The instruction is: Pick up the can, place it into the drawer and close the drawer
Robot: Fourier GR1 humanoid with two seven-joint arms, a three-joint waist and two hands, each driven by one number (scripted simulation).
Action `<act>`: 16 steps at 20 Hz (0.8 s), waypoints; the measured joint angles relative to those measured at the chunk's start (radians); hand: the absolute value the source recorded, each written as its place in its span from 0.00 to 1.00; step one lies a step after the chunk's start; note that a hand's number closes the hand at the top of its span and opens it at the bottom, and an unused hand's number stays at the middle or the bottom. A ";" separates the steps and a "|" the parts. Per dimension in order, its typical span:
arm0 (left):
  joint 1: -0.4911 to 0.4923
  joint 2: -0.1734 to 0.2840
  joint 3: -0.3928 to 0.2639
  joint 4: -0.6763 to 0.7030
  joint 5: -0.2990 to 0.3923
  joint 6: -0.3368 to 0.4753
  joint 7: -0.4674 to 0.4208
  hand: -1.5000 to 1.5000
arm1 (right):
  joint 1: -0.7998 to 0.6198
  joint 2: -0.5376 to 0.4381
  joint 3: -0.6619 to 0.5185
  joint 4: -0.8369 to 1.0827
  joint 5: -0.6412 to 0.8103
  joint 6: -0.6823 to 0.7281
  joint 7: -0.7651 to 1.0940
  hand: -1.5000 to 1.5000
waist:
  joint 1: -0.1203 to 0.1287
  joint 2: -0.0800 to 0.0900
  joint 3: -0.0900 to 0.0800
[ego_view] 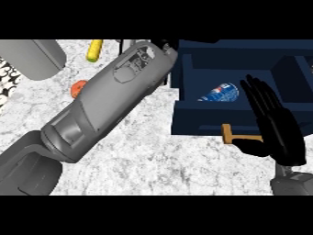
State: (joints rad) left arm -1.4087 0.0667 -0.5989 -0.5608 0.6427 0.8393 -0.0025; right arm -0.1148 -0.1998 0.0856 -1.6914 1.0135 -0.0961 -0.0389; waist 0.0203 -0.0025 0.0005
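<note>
The marbled table (159, 160) carries a dark blue drawer (206, 121), pulled open; the can (221, 93) already lies inside it, so closing is the step in hand; the right robot hand (275, 124), fingers straight and apart, stands before the wooden handle (235, 136) (the left hand is mostly out of view); next, I judge, a steady inward push.
</note>
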 measured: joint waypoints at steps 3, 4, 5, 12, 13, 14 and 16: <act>0.026 0.054 -0.010 -0.059 -0.022 -0.008 0.045 0.00 | -0.063 0.028 -0.010 0.114 0.028 -0.063 -0.008 0.00 | 0.007 -0.002 -0.001; 0.032 0.077 -0.007 -0.079 -0.026 -0.017 0.061 0.00 | -0.079 0.030 -0.016 0.145 0.036 -0.084 -0.019 0.00 | 0.007 -0.005 -0.005; 0.041 0.095 -0.010 -0.101 -0.031 -0.021 0.079 0.00 | -0.098 0.031 -0.023 0.182 0.049 -0.109 -0.028 0.00 | 0.009 -0.008 -0.008; 0.122 0.199 -0.035 -0.287 -0.066 -0.013 0.170 0.00 | -0.226 0.029 -0.077 0.400 0.105 -0.228 -0.061 0.00 | 0.030 -0.021 -0.022; 0.129 0.218 -0.032 -0.296 -0.069 -0.022 0.176 0.00 | -0.240 0.032 -0.081 0.424 0.112 -0.247 -0.067 0.00 | 0.028 -0.021 -0.023; 0.135 0.232 -0.031 -0.304 -0.071 -0.029 0.185 0.00 | -0.260 0.032 -0.087 0.452 0.118 -0.260 -0.070 0.00 | 0.027 -0.020 -0.024; 0.153 0.261 -0.031 -0.338 -0.073 -0.043 0.205 0.00 | -0.295 0.034 -0.098 0.511 0.145 -0.292 -0.063 0.00 | 0.031 -0.020 -0.024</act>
State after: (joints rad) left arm -1.2561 0.3275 -0.6299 -0.8990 0.5697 0.7967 0.2026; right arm -0.4099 -0.1661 -0.0121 -1.1799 1.1585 -0.3884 -0.1024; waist 0.0518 -0.0220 -0.0236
